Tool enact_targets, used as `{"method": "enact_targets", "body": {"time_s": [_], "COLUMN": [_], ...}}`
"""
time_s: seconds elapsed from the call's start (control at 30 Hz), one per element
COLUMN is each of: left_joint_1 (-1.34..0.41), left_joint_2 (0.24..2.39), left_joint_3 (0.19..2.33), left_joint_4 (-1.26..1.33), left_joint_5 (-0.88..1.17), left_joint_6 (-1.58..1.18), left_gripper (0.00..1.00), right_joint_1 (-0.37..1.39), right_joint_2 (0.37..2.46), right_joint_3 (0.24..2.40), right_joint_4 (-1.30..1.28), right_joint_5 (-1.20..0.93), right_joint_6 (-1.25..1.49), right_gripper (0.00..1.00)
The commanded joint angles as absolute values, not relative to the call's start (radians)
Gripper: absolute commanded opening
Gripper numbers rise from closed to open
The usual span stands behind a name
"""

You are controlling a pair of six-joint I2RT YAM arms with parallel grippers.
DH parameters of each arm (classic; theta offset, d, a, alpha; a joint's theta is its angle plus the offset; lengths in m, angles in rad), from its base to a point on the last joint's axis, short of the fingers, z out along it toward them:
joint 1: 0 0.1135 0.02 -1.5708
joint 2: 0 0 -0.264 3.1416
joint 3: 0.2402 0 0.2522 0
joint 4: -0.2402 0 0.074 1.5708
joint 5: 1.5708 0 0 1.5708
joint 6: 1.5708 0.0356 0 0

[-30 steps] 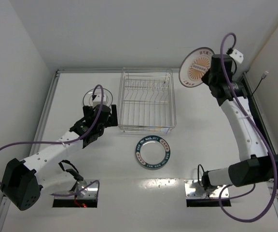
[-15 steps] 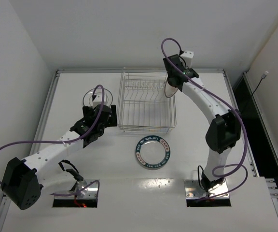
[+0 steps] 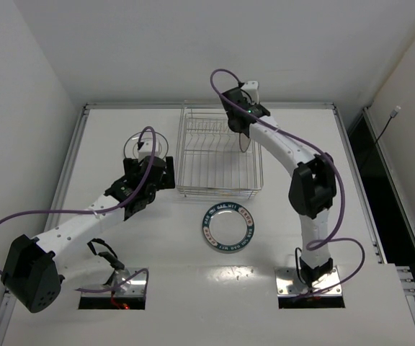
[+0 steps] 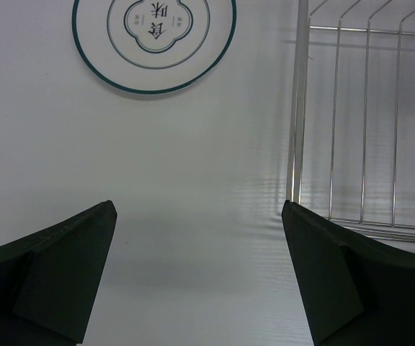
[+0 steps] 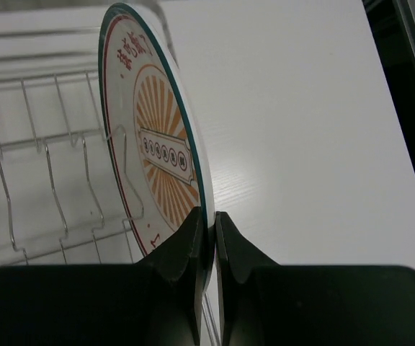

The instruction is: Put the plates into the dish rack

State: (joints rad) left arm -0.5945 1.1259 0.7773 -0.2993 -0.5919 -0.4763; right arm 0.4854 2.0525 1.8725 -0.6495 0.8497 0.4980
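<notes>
While the right gripper (image 5: 207,229) pinched the sunburst plate (image 5: 157,137) on edge over the dish rack (image 3: 218,193) at upper centre, the left gripper (image 4: 199,213) gaping idle, releasing it between prongs (image 5: 52,187) seemed next.

R tool (image 3: 241,127) w/ plate (image 3: 246,140) over rack (image 3: 181,155)

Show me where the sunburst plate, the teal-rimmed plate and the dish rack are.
sunburst plate (image 5: 157,130): right wrist view, on its orange-rayed face.
teal-rimmed plate (image 3: 227,228): top external view, on its centre.
dish rack (image 3: 211,169): top external view, on its bare wire floor.
</notes>
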Motion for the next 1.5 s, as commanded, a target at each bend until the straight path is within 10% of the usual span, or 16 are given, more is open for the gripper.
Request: {"method": "enact_targets", "body": {"time_s": [0.0, 0.23, 0.37, 0.47, 0.8, 0.97, 1.47], "left_joint_1": [-0.588, -0.588, -0.588, -0.588, -0.588, -0.588, -0.588], "left_joint_2": [1.121, 1.121, 1.121, 1.121, 1.111, 1.101, 1.092], "left_joint_3": [0.821, 0.821, 0.821, 0.821, 0.821, 0.821, 0.821], "left_joint_4": [-0.285, -0.285, -0.285, -0.285, -0.285, -0.285, -0.285], "left_joint_5": [-0.603, -0.603, -0.603, -0.603, -0.594, -0.594, -0.615], "left_joint_6": [-0.483, -0.483, -0.483, -0.483, -0.483, -0.483, -0.474], "left_gripper": [1.0, 1.0, 1.0, 1.0, 1.0, 1.0, 1.0], "right_joint_1": [0.503, 0.482, 0.457, 0.422, 0.108, 0.074, 0.207], "right_joint_2": [2.077, 1.915, 1.794, 1.629, 1.145, 1.104, 1.414], "right_joint_3": [1.925, 1.829, 1.829, 1.751, 0.634, 0.407, 0.591], "right_joint_4": [-0.669, -0.675, -0.797, -0.864, -0.427, -0.229, -0.388], "right_joint_5": [0.867, 0.684, 0.64, 0.527, -0.636, -0.679, -0.515], "right_joint_6": [0.443, 0.486, 0.544, 0.583, 0.839, 0.94, 0.859], "right_gripper": [0.03, 0.16, 0.68, 0.83, 0.8, 0.8, 0.79]}}
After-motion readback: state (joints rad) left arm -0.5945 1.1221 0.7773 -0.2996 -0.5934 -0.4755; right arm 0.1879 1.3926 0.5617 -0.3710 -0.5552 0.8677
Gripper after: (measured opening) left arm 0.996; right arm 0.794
